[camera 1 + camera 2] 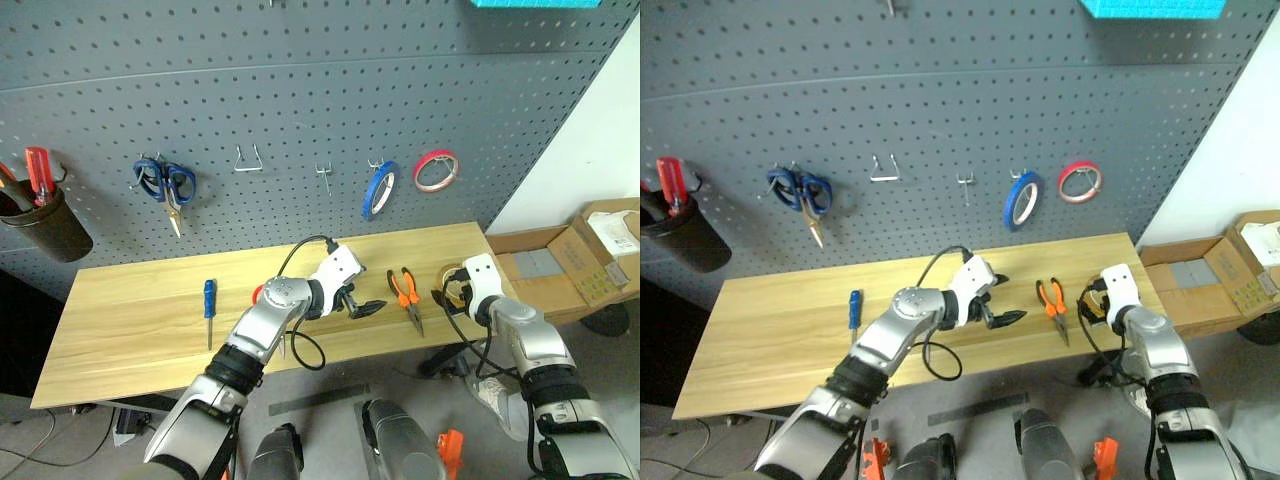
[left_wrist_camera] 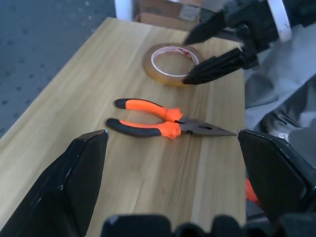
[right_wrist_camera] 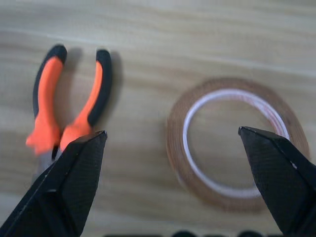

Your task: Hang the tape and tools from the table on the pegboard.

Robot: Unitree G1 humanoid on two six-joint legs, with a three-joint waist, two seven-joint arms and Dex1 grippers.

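On the table (image 1: 130,330), the yellow-tan tape (image 3: 237,158) lies flat near the right end, with the orange-and-black pliers (image 1: 405,292) just left of it. My right gripper (image 1: 450,296) hovers open over the tape's near side and holds nothing. To the left of the pliers, my left gripper (image 1: 366,308) is open and empty, pointing at them. The left wrist view shows the pliers (image 2: 163,123), the tape (image 2: 170,63) and the right gripper's fingers (image 2: 217,64). The blue-handled screwdriver (image 1: 209,298) lies further left. A bit of red (image 1: 258,293) shows behind my left forearm.
The pegboard (image 1: 300,80) behind the table carries blue-handled scissors (image 1: 165,185), two bare hooks (image 1: 248,160), a blue roll (image 1: 379,188) and a red roll (image 1: 436,170). A black cup (image 1: 50,228) hangs at its left. Cardboard boxes (image 1: 560,262) stand right of the table.
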